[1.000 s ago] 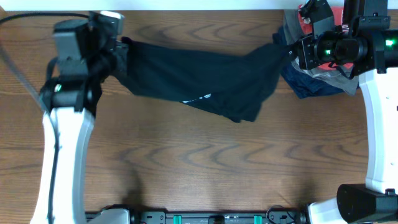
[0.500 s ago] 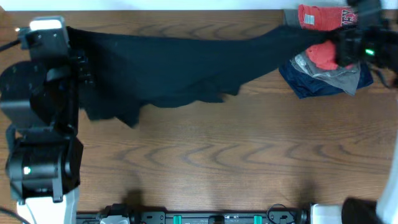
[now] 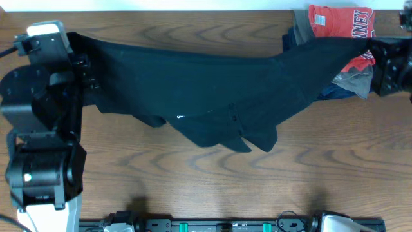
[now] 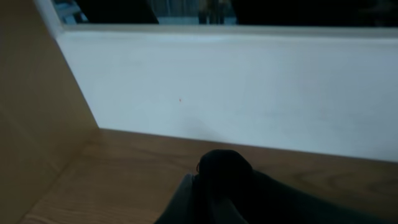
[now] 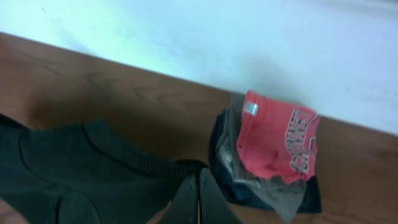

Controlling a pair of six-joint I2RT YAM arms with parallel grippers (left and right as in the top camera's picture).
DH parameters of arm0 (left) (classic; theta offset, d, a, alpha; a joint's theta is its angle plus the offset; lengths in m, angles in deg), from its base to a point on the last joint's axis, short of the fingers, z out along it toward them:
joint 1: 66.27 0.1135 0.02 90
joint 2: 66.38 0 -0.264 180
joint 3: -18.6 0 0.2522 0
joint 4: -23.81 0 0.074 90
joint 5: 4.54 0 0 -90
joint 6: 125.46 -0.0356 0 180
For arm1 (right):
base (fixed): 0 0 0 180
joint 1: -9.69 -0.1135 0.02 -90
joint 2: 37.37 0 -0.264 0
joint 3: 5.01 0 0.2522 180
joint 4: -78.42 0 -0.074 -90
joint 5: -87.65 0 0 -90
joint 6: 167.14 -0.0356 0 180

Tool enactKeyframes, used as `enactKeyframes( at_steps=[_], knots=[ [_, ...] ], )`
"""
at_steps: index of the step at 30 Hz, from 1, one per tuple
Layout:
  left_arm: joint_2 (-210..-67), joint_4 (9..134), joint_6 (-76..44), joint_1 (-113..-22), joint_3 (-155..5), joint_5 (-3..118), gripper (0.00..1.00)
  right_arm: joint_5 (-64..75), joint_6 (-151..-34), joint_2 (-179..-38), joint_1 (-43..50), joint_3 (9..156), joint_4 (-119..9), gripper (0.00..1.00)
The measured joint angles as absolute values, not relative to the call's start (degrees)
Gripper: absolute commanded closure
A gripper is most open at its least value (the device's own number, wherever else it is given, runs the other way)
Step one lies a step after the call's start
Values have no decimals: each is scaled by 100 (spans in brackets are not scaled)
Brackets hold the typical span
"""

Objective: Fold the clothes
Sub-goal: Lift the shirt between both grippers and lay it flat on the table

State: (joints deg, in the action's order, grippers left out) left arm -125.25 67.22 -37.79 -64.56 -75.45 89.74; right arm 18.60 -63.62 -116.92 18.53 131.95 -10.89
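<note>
The clothes, one large black garment (image 3: pixel 206 84) with a small white logo (image 3: pixel 179 117), hang stretched across the back of the table between both grippers. My left gripper (image 3: pixel 82 61) is shut on its left end, which shows as a bunched black lump (image 4: pixel 225 171) in the left wrist view. My right gripper (image 3: pixel 368 48) is shut on its right end. In the right wrist view the shut right gripper (image 5: pixel 199 196) pinches the ribbed edge, and the fabric (image 5: pixel 74 174) spreads to the left. The garment's lower middle sags toward the table.
A red T-shirt with white lettering (image 3: pixel 338 22) lies on folded grey and navy garments (image 3: pixel 353 82) at the back right, partly under the stretched cloth. The pile also shows in the right wrist view (image 5: pixel 277 140). A white wall (image 4: pixel 249 87) borders the table's far edge.
The arms have drawn apart, stretching the garment wide. Since half a second ago the right gripper has shifted right and the garment's lower middle hangs lower and further right.
</note>
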Motion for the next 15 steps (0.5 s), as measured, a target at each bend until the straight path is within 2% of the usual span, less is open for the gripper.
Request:
enactKeyframes(
  at_steps=[15],
  knots=[
    [-12862, 6993, -3713, -6456, -7545, 8556, 93, 1858, -6362, -12046, 1853, 13162, -940, 99]
  ],
)
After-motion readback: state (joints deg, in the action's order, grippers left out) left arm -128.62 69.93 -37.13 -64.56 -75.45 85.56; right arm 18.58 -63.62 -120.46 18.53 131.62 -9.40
